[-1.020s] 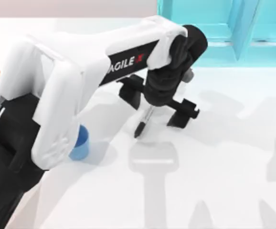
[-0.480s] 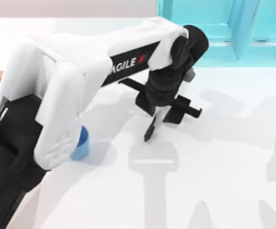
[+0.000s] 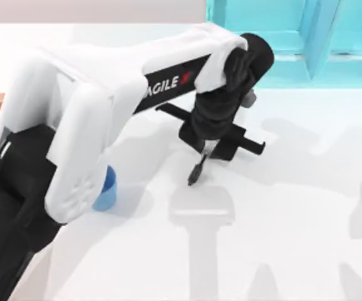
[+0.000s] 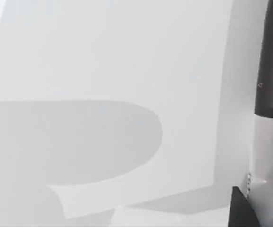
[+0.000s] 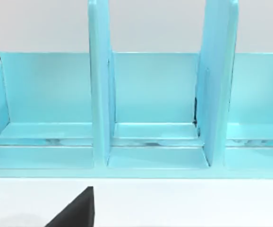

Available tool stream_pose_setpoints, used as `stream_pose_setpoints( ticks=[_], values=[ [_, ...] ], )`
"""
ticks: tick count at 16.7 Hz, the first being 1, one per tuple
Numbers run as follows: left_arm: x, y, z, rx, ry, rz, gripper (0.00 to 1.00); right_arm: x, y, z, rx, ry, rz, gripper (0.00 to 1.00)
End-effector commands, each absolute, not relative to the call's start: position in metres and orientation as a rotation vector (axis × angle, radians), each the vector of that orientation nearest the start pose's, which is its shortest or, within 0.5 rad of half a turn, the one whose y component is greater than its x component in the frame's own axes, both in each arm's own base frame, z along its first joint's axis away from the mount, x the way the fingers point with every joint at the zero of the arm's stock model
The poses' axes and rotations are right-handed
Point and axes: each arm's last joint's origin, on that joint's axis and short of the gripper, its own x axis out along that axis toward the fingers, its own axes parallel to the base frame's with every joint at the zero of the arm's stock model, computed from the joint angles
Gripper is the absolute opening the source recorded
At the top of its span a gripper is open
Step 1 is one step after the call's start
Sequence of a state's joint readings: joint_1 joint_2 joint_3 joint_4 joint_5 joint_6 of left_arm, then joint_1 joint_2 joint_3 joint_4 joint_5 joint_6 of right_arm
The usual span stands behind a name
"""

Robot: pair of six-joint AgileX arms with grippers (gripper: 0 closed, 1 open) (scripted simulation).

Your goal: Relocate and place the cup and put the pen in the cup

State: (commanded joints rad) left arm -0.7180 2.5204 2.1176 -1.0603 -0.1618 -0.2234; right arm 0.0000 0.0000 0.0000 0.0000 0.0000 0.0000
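The left tool (image 3: 209,147) hangs over the middle of the counter (image 3: 281,238), clenched on the pen (image 3: 199,168), which lies nearly flat along the surface with its dark end toward the front. The cup (image 3: 106,188) stands on the counter well to the left, half hidden under the left arm, so the pen must be carried that way. Whether the right tool is clenched or released I cannot tell; its camera faces the turquoise shelf unit (image 5: 150,109).
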Motion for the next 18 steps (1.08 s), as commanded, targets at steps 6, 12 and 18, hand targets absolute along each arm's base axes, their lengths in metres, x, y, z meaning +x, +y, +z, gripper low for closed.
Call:
stream_pose_setpoints(
  ticks=[6, 12, 18],
  values=[
    [0.335, -0.322, 0.17, 0.44, 1.367, -0.271, 0.0, 0.106, -0.001, 0.16, 0.0, 0.0, 0.0, 1.0],
    [0.285, -0.318, 0.214, 0.439, 1.366, -0.281, 0.0, 0.106, -0.001, 0.16, 0.0, 0.0, 0.0, 1.0],
    [0.286, -0.316, 0.215, 0.431, 1.343, -0.29, 0.0, 0.106, -0.001, 0.16, 0.0, 0.0, 0.0, 1.0]
  ],
)
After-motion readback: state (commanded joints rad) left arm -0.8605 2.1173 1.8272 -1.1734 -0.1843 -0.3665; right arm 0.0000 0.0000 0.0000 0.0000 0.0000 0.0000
